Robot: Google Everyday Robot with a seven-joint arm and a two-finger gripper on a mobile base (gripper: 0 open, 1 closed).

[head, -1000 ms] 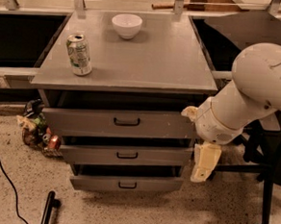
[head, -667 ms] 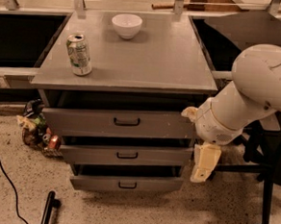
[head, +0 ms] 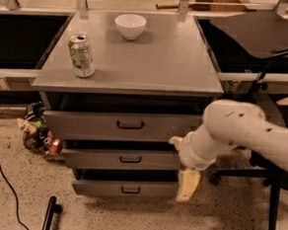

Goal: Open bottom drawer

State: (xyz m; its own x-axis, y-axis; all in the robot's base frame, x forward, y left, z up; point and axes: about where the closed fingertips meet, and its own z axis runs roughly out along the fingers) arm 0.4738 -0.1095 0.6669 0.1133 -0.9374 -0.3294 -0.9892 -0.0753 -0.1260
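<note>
Bottom drawer (head: 104, 187), grey, black loop handle, we see gripper (head: 186, 185) by the middle drawer's right end, grip unreadable, can (head: 82, 56), bowl (head: 130, 26) above, speckled floor (head: 127, 219)

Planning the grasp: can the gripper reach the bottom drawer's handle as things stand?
Probably yes. The gripper hangs beside the right end of the middle drawer, a little above the bottom drawer's handle, and nothing shows in front of the handle to block it.

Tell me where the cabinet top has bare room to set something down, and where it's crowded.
The cabinet top is bare across its right half and front middle, right of the can and in front of the bowl. The back-left, between can and bowl, is tighter. Down low, the gripper hangs by the right end of the middle drawer.
</note>
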